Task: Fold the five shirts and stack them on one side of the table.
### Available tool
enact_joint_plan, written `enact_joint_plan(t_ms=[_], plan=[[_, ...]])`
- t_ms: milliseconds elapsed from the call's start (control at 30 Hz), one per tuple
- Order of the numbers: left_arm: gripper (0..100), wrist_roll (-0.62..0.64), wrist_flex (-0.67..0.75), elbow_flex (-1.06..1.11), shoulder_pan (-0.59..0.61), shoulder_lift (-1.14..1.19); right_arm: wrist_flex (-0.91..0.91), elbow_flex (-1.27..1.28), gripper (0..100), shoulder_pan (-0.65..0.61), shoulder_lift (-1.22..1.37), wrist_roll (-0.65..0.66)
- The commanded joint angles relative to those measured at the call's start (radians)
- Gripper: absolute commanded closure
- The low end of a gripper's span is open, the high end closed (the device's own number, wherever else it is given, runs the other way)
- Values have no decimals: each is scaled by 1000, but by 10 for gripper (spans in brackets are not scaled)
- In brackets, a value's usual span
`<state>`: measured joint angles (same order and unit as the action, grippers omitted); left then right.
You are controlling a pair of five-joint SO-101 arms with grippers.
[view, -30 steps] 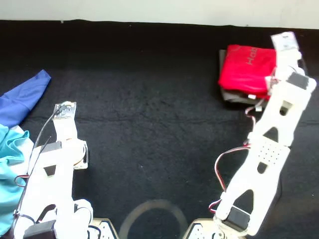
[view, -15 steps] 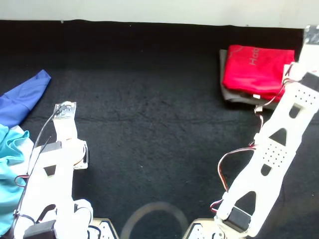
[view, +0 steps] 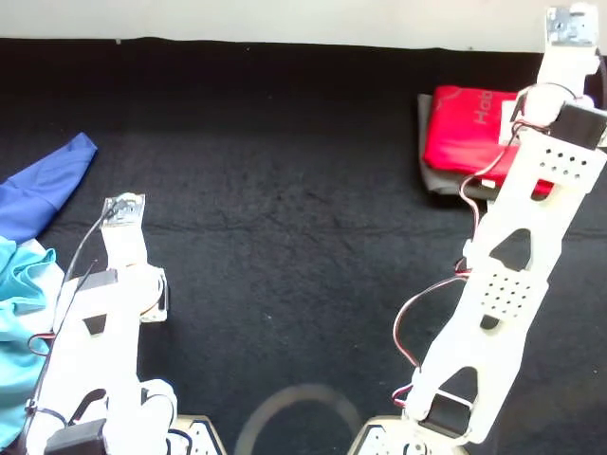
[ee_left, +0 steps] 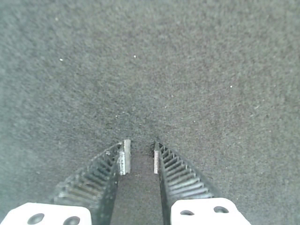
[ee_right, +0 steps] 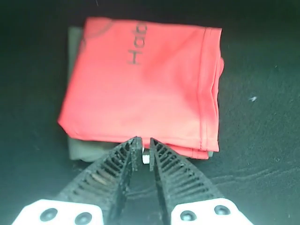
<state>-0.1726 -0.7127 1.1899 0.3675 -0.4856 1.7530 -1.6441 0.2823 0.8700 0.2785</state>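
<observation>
A folded red shirt (view: 467, 129) (ee_right: 140, 79) lies on a folded grey shirt (view: 442, 178) (ee_right: 79, 149) at the back right of the black table. My right gripper (ee_right: 144, 149) hangs over the near edge of this stack, fingers shut with only a sliver between the tips and nothing held. An unfolded blue shirt (view: 43, 185) and a teal shirt (view: 17, 308) lie at the left edge. Beside them my left gripper (ee_left: 139, 158) (view: 123, 210) sits low over bare black cloth, slightly open and empty.
The right arm (view: 512, 256) stretches from the front edge to the back right corner, covering part of the stack. A pale wall runs along the far edge of the table (view: 285, 190). A faint ring mark (view: 294, 412) shows near the front middle.
The right arm swung first to the right, then back and farther toward the far edge, now covering the stack's right side. The left arm and the other shirts stayed put, but the red shirt shifted slightly right.
</observation>
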Motion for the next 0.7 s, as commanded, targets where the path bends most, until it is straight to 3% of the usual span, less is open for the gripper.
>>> enact_joint_plan(t_ms=[0, 133, 267, 500, 667], plan=[[891, -8, 21, 1, -8, 4, 16, -99, 958, -47, -139, -57], [892, -8, 21, 1, -8, 4, 16, -33, 958, -82, -269, -86], [892, -8, 21, 1, -8, 4, 16, 266, 958, -128, -490, -86], [892, -8, 21, 1, -8, 4, -31, 1244, 964, -268, -949, -87], [892, -8, 21, 1, -8, 4, -458, 2029, 991, -318, -1239, -83]])
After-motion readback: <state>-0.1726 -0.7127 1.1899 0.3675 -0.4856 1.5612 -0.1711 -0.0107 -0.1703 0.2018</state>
